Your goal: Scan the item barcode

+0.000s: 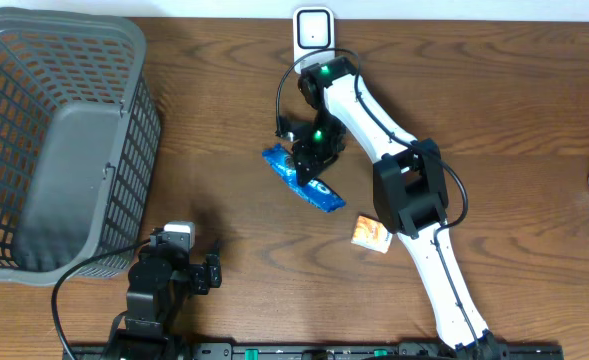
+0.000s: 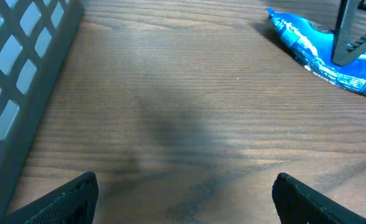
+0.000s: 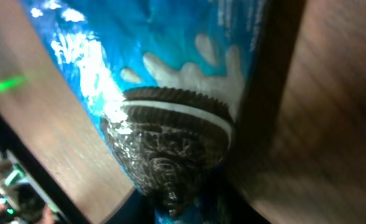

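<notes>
Right gripper (image 1: 310,158): down on the blue cookie packet (image 1: 329,198) at mid-table; whether its jaws are apart or closed cannot be told. Left gripper (image 2: 183,199): jaws spread wide, holding nothing, near the grey basket (image 1: 144,120). White scanner (image 1: 314,28) stands at the table's far edge.

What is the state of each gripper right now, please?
Left gripper: open, holding nothing.
Right gripper: at the blue cookie packet; open or closed cannot be told.
</notes>
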